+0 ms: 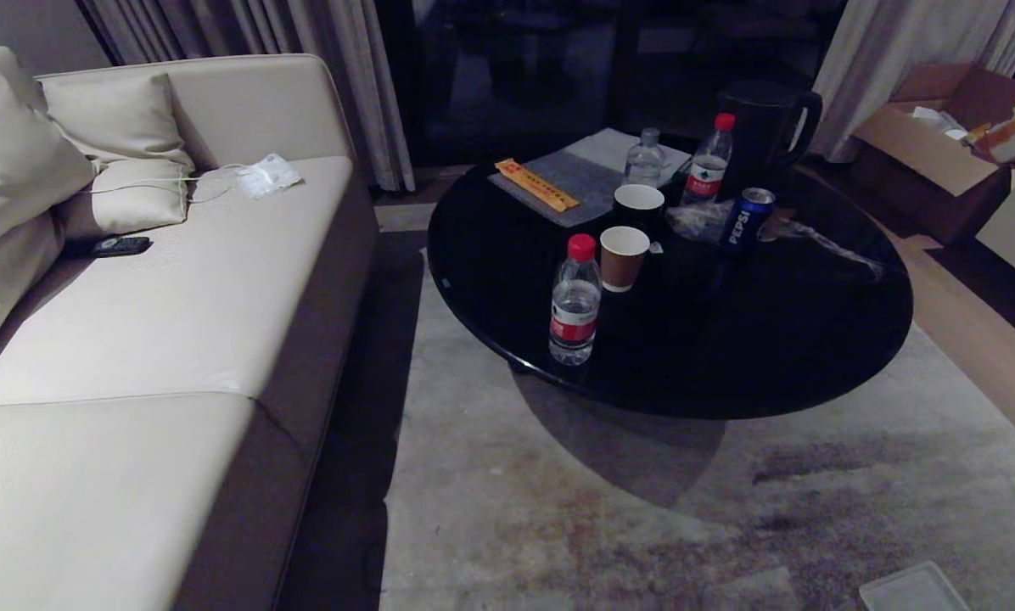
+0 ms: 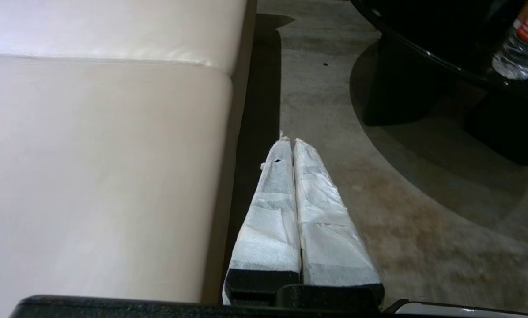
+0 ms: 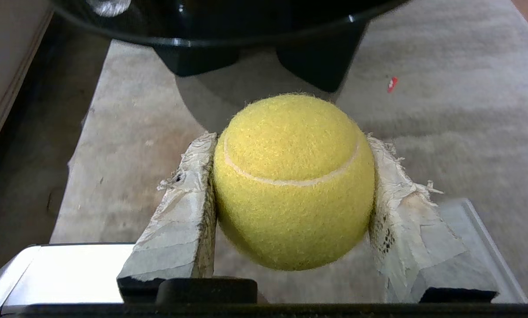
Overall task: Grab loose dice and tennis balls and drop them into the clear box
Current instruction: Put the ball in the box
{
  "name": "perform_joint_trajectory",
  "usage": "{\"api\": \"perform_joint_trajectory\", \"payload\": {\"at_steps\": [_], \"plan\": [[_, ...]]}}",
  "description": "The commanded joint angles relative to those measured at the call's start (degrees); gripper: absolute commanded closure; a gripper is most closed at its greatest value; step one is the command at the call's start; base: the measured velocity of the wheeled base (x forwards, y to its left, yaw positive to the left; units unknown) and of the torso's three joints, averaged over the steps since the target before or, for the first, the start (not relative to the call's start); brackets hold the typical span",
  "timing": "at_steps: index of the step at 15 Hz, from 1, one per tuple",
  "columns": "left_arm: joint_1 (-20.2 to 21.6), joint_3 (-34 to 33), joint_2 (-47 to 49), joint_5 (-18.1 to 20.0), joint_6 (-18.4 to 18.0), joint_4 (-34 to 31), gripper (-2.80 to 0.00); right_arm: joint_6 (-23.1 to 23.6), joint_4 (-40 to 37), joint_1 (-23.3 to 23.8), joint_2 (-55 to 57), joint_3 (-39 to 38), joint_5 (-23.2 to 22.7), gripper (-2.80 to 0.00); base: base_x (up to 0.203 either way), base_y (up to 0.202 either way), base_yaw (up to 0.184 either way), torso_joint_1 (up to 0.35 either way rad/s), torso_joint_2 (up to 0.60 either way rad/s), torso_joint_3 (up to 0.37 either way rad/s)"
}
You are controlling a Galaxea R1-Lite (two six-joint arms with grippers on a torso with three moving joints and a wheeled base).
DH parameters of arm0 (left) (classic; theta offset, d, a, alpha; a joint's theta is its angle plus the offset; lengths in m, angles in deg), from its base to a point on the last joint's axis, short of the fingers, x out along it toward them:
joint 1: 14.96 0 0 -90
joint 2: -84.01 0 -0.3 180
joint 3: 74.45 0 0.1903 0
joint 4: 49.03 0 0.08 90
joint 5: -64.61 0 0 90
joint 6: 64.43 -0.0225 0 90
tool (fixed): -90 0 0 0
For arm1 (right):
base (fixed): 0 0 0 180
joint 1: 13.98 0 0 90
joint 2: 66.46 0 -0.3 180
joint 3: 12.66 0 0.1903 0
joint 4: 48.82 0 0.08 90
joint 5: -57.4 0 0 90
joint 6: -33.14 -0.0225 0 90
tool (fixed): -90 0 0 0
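A yellow-green tennis ball [image 3: 292, 181] is held off the carpet, with my right gripper [image 3: 290, 143] shut on it and its taped fingers [image 3: 182, 207] pressed on both sides. The clear box [image 1: 913, 589] lies on the carpet at the near right of the head view. Its edge [image 3: 478, 229] shows just beyond the right gripper's fingers. My left gripper [image 2: 289, 142] hangs shut and empty over the carpet beside the sofa. Neither arm shows in the head view. No dice are in view.
A round black table [image 1: 813, 365] with bottles, cups and a can stands ahead, its dark base [image 3: 321, 66] close beyond the ball. A beige sofa [image 1: 134, 339] runs along the left. A small red cap [image 3: 392, 84] lies on the carpet [image 1: 558, 509].
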State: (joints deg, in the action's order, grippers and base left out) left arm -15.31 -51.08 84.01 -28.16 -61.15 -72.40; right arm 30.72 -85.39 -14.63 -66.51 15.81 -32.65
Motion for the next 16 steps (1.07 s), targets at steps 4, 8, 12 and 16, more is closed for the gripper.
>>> {"api": "perform_joint_trajectory", "payload": {"at_steps": [4,8,12,16], "plan": [[0.00,-0.09,0.09,-0.03,0.06,0.00,0.00,-0.04,-0.07,-0.04,0.14,0.00,-0.04,0.00,-0.184,0.000,0.000,0.002,0.00,0.000],[0.00,-0.09,0.09,-0.03,0.06,0.00,0.00,-0.04,-0.07,-0.04,0.14,0.00,-0.04,0.00,-0.187,0.000,0.003,0.000,0.00,0.001],[0.00,-0.09,0.09,-0.03,0.06,0.00,0.00,-0.04,-0.07,-0.04,0.14,0.00,-0.04,0.00,-0.183,0.000,-0.002,0.004,0.00,0.003],[0.00,-0.09,0.09,-0.03,-0.03,0.00,0.00,-0.04,-0.07,-0.04,0.14,0.00,-0.04,0.00,-0.182,0.000,0.000,0.001,0.00,0.002]]}}
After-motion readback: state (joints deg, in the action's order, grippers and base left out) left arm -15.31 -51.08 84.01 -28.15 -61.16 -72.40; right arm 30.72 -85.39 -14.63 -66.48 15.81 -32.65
